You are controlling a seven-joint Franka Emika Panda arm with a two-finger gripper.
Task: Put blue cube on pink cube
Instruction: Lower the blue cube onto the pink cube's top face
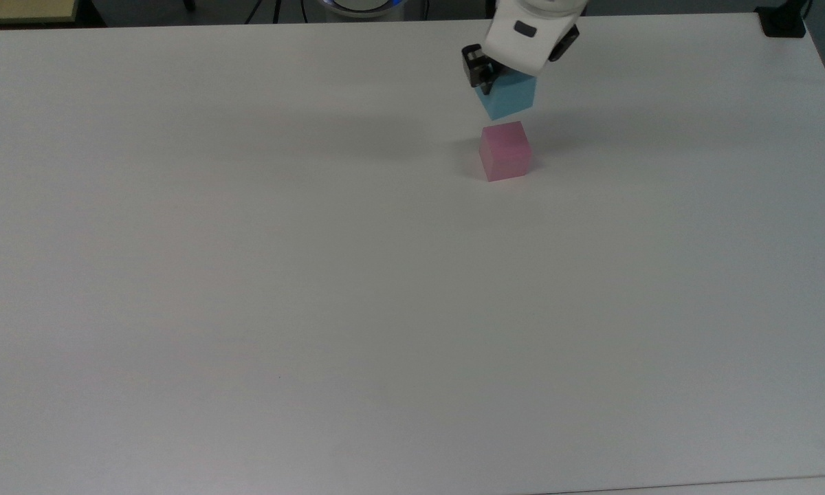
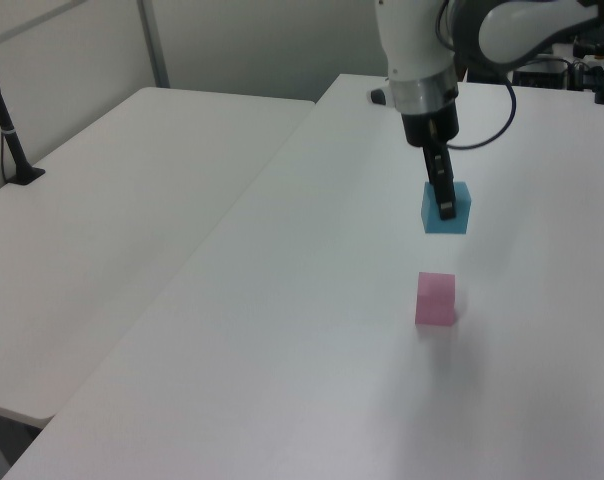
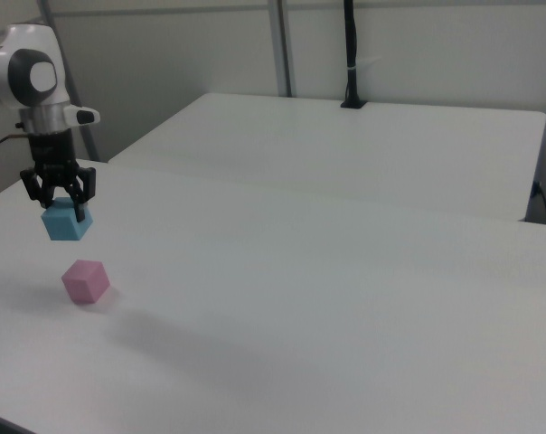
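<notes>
2 white tables (image 3: 363, 145), grey partition wall (image 3: 183, 54).

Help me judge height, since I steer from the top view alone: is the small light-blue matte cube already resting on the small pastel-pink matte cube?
Observer: No. In the left view the light-blue matte cube hangs in the air, with bare white table showing between it and the pastel-pink matte cube below.
Operator: Does the claw have a proper hold?
Observer: In the right view the claw is shut on that cube, clamping two opposite sides near its top.
</notes>
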